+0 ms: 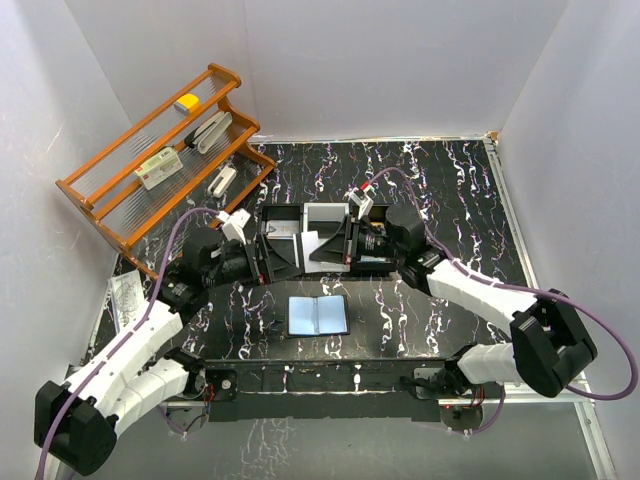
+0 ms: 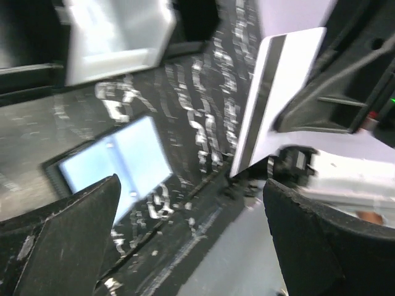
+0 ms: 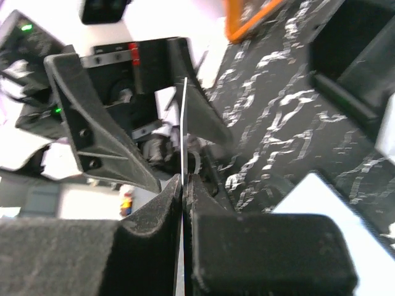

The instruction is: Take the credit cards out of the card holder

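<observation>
At frame centre, card holder (image 1: pixel 318 315) lies open on desk (image 1: pixel 440 190). Higher in frame, right end effector (image 3: pixel 184 185) is clenched on one card (image 2: pixel 278 98). Left end effector (image 2: pixel 191 206) is released. One card judged out; cannot tell if others are left.

The black, white-veined marbled surface (image 1: pixel 450 190) carries a small bifold card holder (image 1: pixel 318 315) lying open, blue-grey inside up, near the near edge's middle. Beyond it sits a black three-compartment tray (image 1: pixel 285 212). An orange wooden rack (image 1: pixel 222 75) stands at the far left corner.
</observation>
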`<state>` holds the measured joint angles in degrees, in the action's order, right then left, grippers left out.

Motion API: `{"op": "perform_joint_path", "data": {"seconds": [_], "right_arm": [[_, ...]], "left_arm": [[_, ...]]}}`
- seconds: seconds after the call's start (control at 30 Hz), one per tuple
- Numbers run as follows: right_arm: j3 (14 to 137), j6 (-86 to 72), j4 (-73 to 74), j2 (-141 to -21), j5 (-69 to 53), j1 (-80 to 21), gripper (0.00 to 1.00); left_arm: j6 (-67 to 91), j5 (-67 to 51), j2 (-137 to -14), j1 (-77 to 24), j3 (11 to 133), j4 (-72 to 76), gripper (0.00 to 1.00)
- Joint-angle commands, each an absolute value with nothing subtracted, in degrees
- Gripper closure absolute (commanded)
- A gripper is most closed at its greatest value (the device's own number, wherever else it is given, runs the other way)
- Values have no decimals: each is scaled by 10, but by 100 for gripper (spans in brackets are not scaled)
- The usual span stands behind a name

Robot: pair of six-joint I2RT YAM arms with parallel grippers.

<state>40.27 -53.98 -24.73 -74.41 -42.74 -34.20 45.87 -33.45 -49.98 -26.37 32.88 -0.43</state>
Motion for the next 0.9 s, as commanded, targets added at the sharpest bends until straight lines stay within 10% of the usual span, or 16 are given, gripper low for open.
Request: {"op": "perform_joint_path", "data": {"seconds": [0.0,0.37,0.87], "right_arm": [[480,-370,-43,-726,-282,-358,100],[612,-30,37,-807,27,-463,100],[762,227,10,-984,46,-522,100]], "left_arm": [[366,-120,-495,-264,392,-246,1],[323,51,-528,-226,432,-344,1],[276,124,-457,-174,412,-298,1]]}}
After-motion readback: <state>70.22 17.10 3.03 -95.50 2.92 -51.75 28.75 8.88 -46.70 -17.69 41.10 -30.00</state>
